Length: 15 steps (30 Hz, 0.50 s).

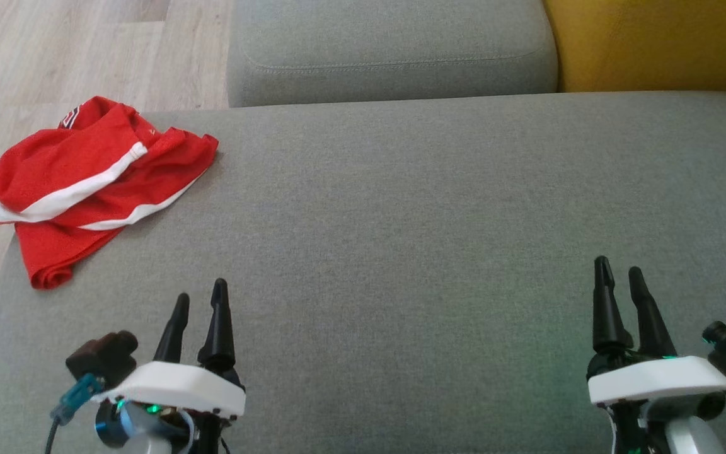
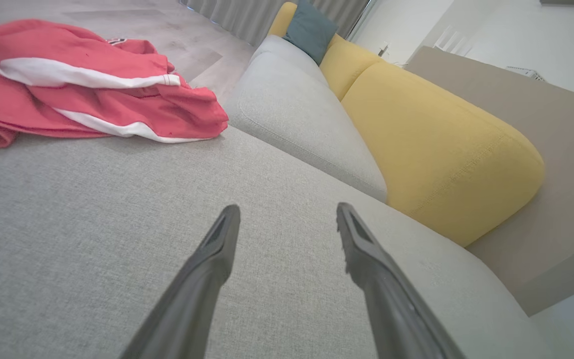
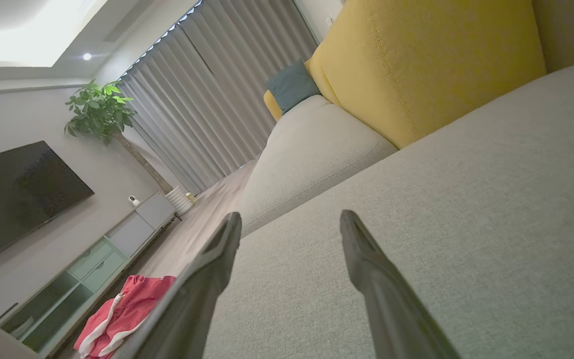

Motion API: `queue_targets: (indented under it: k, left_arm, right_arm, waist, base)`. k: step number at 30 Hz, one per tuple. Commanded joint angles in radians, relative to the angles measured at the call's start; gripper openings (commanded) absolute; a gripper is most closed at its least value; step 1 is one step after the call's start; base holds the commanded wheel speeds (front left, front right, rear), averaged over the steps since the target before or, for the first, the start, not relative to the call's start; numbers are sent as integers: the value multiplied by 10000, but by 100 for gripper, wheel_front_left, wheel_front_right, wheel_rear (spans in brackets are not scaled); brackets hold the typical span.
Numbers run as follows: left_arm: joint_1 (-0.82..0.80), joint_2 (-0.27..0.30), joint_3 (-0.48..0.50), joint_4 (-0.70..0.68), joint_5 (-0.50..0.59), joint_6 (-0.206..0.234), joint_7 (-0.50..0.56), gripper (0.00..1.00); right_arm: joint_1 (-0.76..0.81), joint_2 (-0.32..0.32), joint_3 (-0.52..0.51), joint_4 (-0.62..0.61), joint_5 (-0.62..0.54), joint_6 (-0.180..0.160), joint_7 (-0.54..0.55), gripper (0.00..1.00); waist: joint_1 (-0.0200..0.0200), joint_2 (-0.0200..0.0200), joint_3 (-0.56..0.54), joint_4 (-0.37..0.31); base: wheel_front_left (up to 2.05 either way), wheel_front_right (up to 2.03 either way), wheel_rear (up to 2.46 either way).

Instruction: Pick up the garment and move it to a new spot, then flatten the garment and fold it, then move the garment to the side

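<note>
The crumpled red-and-white mesh garment (image 1: pixel 92 189) is overhanging the ten o'clock corner of the grey fabric cushion (image 1: pixel 401 252), a spot likely too cramped for flattening. The left gripper (image 1: pixel 200 290) and right gripper (image 1: pixel 618 265) are hovering released, empty.

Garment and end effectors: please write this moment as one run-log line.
garment: bunched, far-left corner of sofa seat | left end effector: open, empty | right end effector: open, empty | contact with garment: none

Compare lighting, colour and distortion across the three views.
Head view: even soft light, the garment deep red and sharp. Left wrist view: washed out, it looks pinkish; wide-angle stretch on the sofa. Right wrist view: tilted, ceiling panel blown out, the right gripper's fingers soft.
</note>
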Motion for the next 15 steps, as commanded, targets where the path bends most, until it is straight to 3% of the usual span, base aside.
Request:
queue_targets:
  k: [1,15]
  left_arm:
    - [-320,121,114,-463,410,118,-205,100]
    - [-229,145,-137,-617,1977,306,-586,100]
  right_arm:
    - [-93,-94,257,-476,-416,-6,-180,100]
    - [-17,-107,514,-765,-2121,-6,-564,100]
  waist:
    - [0,-1,0,-5]
    - [0,-1,-44,6]
  base:
    - [0,0,0]
    - [0,0,0]
